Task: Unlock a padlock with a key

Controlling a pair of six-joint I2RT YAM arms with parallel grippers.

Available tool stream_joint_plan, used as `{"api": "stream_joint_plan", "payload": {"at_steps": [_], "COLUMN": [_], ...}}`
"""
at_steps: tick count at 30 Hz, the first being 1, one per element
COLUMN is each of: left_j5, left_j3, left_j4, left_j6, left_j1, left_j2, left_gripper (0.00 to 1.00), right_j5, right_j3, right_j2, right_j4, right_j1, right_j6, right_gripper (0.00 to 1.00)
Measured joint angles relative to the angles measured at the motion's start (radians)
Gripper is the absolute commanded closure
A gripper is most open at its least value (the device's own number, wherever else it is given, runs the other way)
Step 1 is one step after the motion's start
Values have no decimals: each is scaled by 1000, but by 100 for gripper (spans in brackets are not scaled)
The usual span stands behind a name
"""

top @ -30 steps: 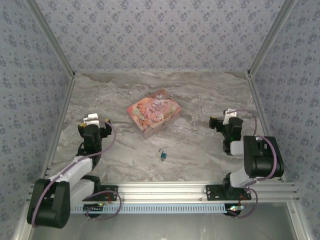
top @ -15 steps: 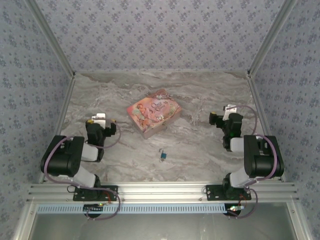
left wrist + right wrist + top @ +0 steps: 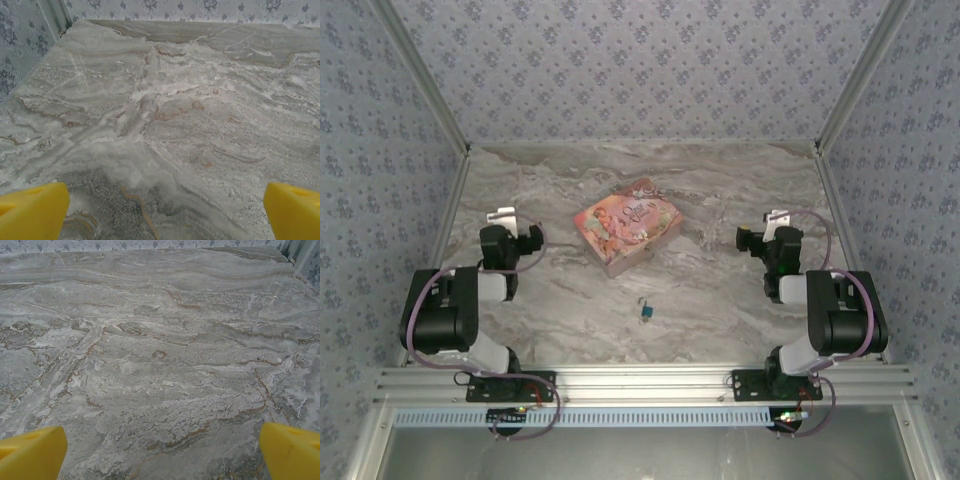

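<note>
Plainly, you had both hands spread wide at this moment and neither held anything. In the overhead view your left gripper (image 3: 508, 224) sat at the left-middle of the frame, above its folded black arm, and your right gripper (image 3: 766, 232) sat at the right-middle, well apart from it. From the left wrist view, the left gripper's (image 3: 162, 214) yellow fingertips (image 3: 31, 211) stood in the two bottom corners of the frame, with bare grey veined marble-patterned tabletop (image 3: 165, 110) between them. The right wrist view gave you the same picture: the right gripper (image 3: 161, 452) had its yellow fingertips (image 3: 292, 450) in the bottom corners, over bare marbled surface. The tiny blue-teal padlock (image 3: 646, 314) lay on the tabletop (image 3: 730, 290) just below the centre of the overhead frame, between the two arms and well clear of both grippers. A thin pale sliver touched its upper edge, but at that size you could not tell whether it was the silvery shackle or the small silvery key. Above the padlock, near the middle of the frame, lay the large pink illustrated flat box (image 3: 627, 226), turned at an angle and apart from the padlock. Blue-grey flower-patterned walls (image 3: 640, 70) closed in the upper part of the frame, and a ribbed aluminium rail (image 3: 650, 382) ran across the bottom, carrying both arm bases.
</note>
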Motion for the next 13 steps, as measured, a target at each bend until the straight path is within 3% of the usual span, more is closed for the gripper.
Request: {"api": "stream_joint_plan", "payload": {"at_steps": [13], "left_j5": [0], "left_j3": [0], "left_j4": [-26], "left_j6": [0], "left_j1": [-2], "left_j2": [0], "left_gripper": [0], "right_j5": [0], "right_j3": [0], "right_j2": [0], "right_j4": [0], "right_j1": [0], "right_j6": [0], "right_gripper": [0]}}
